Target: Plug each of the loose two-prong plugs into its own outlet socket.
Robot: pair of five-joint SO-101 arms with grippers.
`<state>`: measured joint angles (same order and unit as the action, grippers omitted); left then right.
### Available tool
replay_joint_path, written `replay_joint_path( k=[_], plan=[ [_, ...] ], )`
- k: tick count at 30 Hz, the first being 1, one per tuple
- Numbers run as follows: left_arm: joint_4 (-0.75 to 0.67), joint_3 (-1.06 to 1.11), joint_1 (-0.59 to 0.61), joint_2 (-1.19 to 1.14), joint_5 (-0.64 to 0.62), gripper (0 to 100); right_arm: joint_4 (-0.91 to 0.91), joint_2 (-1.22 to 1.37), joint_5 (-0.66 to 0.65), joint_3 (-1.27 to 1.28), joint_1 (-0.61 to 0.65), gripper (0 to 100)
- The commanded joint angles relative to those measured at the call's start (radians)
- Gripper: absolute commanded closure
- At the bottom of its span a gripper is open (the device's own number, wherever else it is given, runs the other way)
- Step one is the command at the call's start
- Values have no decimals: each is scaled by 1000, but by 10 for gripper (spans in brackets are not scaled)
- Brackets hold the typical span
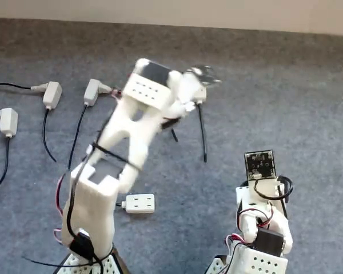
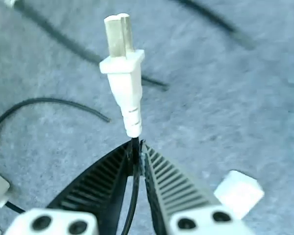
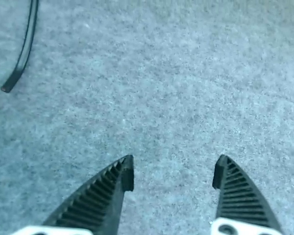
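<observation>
My left gripper (image 2: pixel 137 148) is shut on a thin black cord (image 2: pixel 133 196) just below a white two-prong plug (image 2: pixel 123 73). The plug stands up past the fingertips, prongs pointing away, held above the grey carpet. In the high view the left gripper (image 1: pixel 201 77) is stretched to the far middle. Three white outlet sockets (image 1: pixel 51 94) (image 1: pixel 92 91) (image 1: pixel 8 121) lie at the far left, and another socket (image 1: pixel 140 203) lies near the left arm's base. My right gripper (image 3: pixel 174 169) is open over bare carpet.
The right arm (image 1: pixel 263 228) sits folded at the near right. Black cords (image 1: pixel 46 134) trail from the far-left sockets. A loose black cord end (image 3: pixel 19 63) lies ahead of the right gripper. A white block (image 2: pixel 239 192) lies on the carpet beside the left fingers.
</observation>
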<state>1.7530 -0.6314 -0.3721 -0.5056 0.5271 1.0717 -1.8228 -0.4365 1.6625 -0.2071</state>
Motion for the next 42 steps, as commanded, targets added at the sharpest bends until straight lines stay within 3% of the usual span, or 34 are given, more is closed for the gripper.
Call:
replay_joint_path(
  k=[1, 4, 7, 12, 18, 23, 30, 38, 42],
  plan=[
    [14, 101, -234, 163, -15, 996, -16, -10, 29, 114, -76, 735],
    [6, 231, -404, 223, -15, 996, -12, -10, 44, 82, -157, 735],
    [-89, 367, -498, 272, -11, 996, 44, -10, 41, 19, -254, 735],
    [-258, 604, -492, 328, 44, 996, 127, -10, -17, -70, -352, 735],
    [-465, 877, -498, 332, 51, 995, 128, -10, -21, -84, -366, 735],
    [-528, 980, -467, 340, 48, 970, 128, -10, -15, -84, -366, 735],
    [-503, 858, -240, 343, -37, 702, 130, -10, -20, -79, -364, 735],
    [-198, 460, -35, 344, -44, 695, 127, -4, -29, -85, -298, 735],
    [-72, 173, 162, 343, -161, 695, 131, -2, -41, -87, -219, 735]
  ],
)
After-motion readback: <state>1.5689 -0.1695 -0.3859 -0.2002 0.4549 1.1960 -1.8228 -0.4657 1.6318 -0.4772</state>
